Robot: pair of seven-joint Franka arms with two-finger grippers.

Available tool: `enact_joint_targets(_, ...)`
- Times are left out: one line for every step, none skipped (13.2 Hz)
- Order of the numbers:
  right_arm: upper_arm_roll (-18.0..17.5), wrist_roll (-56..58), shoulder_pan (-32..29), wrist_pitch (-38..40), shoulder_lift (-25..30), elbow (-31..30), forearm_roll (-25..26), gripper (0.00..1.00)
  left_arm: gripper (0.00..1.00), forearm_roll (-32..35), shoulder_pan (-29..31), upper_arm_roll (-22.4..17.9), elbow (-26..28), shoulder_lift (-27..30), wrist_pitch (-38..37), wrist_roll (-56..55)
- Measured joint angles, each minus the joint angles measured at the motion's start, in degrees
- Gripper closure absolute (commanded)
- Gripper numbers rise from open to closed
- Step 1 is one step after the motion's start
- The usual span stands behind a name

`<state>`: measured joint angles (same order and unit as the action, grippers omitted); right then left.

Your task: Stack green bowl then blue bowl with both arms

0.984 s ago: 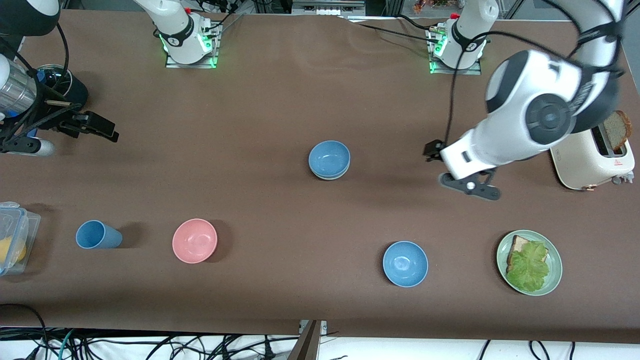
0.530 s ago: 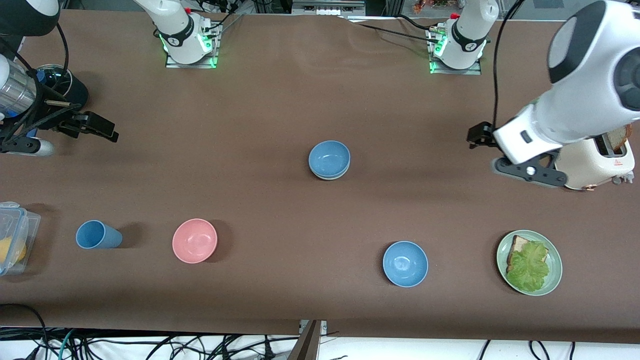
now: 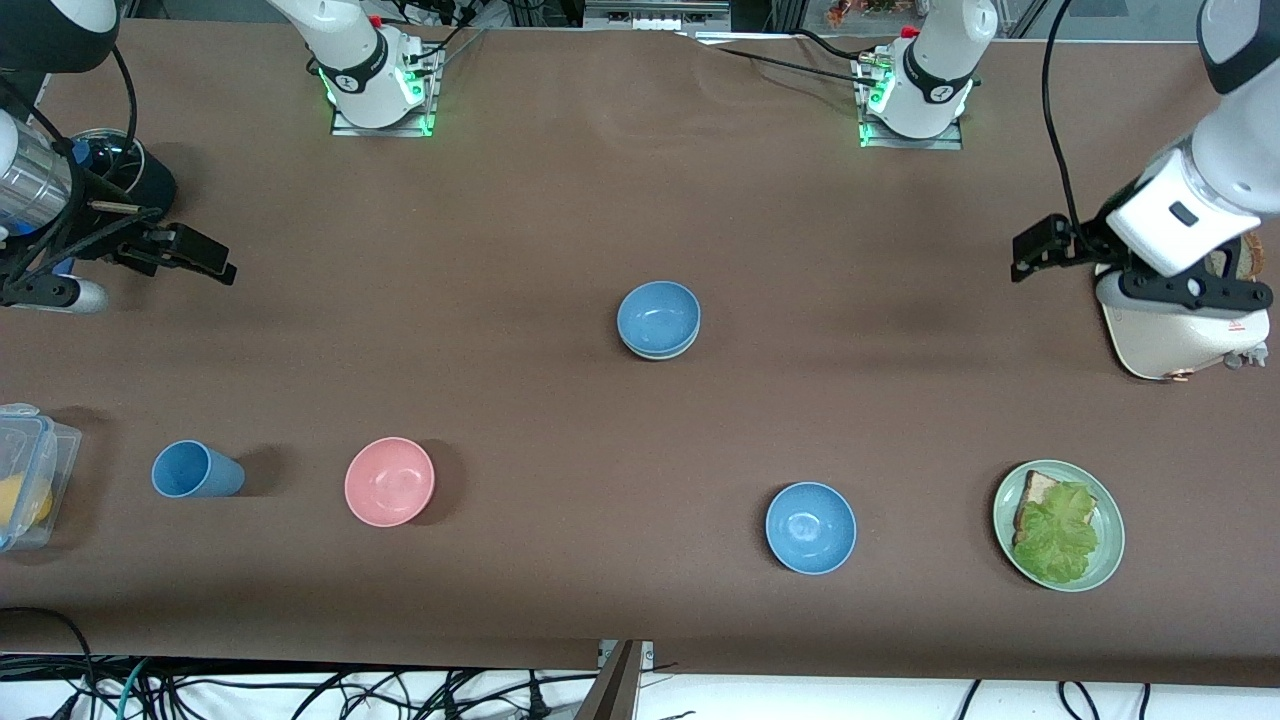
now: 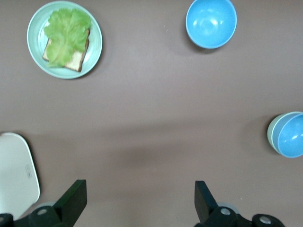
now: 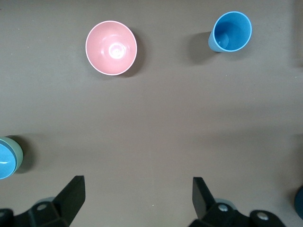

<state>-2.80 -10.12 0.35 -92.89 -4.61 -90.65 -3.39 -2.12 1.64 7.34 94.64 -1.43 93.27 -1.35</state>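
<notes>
Blue bowl (image 3: 657,316) nested in green bowl (image 4: 271,134) mid-bench — stack judged done. Left pincer (image 4: 137,201) spread, empty, above the toaster (image 3: 1180,330) at the stack's 3 o'clock; right pincer (image 5: 137,198) spread, waiting at 9 o'clock.

A brown-covered table (image 3: 560,190) with black cables (image 3: 300,695) tangled along its near edge.

The front view looks steeply down from a high position across the brown-covered table (image 3: 560,200), facing both arm bases along its upper edge and covering the whole table. The left wrist view looks straight down from a raised position at the left arm's end, framing the pale green plate of bread and lettuce (image 4: 65,39), the bright sky-blue bowl (image 4: 211,22) and the stacked steel-blue bowl (image 4: 289,135). The right wrist view looks straight down at the right arm's end, framing the round pink bowl (image 5: 111,48) and blue cup (image 5: 231,31). Both wrist views share the stacked bowl at the table's middle.
</notes>
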Motion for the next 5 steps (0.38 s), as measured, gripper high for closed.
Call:
enact_joint_targets(0.0, 0.0, 0.0, 0.0, 0.0, 0.0, 0.0, 0.0, 0.0, 0.0, -0.01, -0.14, 1.56, 1.13, 0.28, -0.02)
enact_joint_targets(0.01, 0.0, 0.0, 0.0, 0.0, 0.0, 0.0, 0.0, 0.0, 0.01, -0.04, -0.24, 2.36, 1.56, 0.58, -0.02)
enact_joint_targets(0.01, 0.0, 0.0, 0.0, 0.0, 0.0, 0.0, 0.0, 0.0, 0.01, -0.14, -0.3, 2.79, 1.61, 0.86, -0.02)
enact_joint_targets(0.02, 0.0, 0.0, 0.0, 0.0, 0.0, 0.0, 0.0, 0.0, 0.01, -0.49, -0.36, 3.14, 1.6, 0.95, -0.02)
enact_joint_targets(0.02, 0.0, 0.0, 0.0, 0.0, 0.0, 0.0, 0.0, 0.0, 0.01, -0.95, -0.48, 3.36, 1.6, 0.93, -0.02)
